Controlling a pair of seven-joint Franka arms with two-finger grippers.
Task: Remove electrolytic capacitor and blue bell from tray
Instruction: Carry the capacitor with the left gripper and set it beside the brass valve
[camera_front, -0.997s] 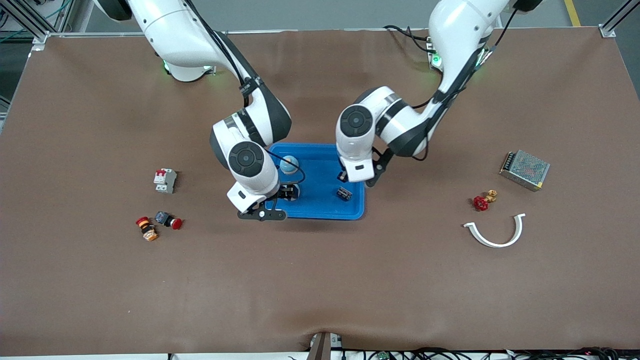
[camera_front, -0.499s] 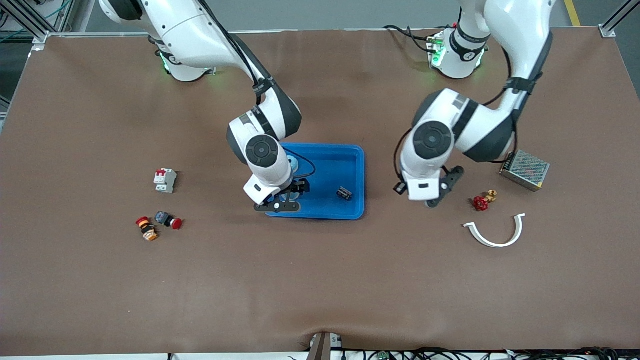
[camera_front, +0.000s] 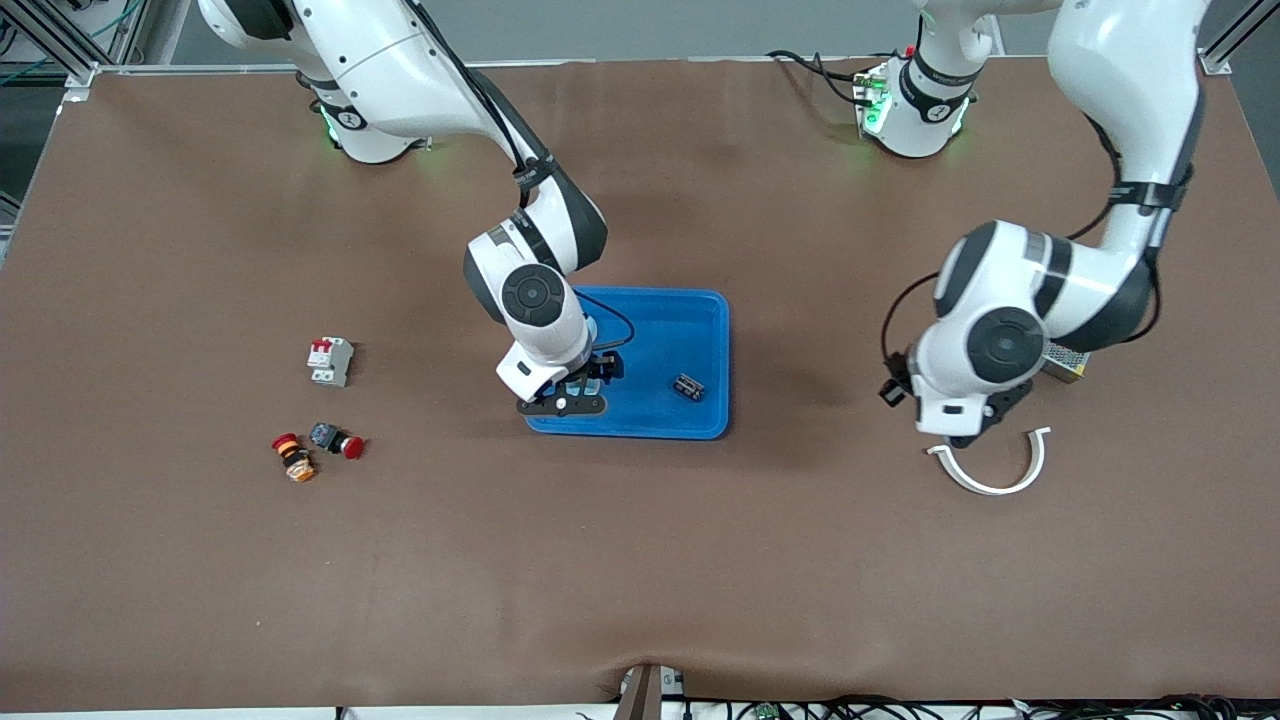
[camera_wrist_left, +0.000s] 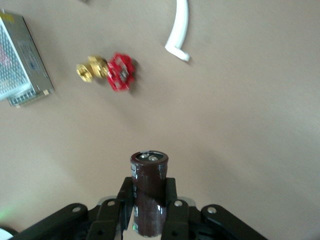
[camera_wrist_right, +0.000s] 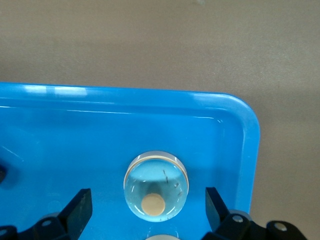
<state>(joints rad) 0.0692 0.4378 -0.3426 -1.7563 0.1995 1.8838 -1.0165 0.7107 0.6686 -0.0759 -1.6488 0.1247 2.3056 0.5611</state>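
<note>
Left gripper grips the capacitor over bare table; right gripper stands wide over the bell in the blue tray.

At centre frame in the front view, the right arm reaches down into the tray's corner toward its own end of the table — its fingers are spread to either side of the round bell, not touching it, and a small dark part lies in the tray well apart. At right of frame the left gripper hangs above the table with the dark brown cylinder pinched upright between its fingers; near it lie a red-handled brass valve, a white curved clip and a metal mesh power supply.
</note>
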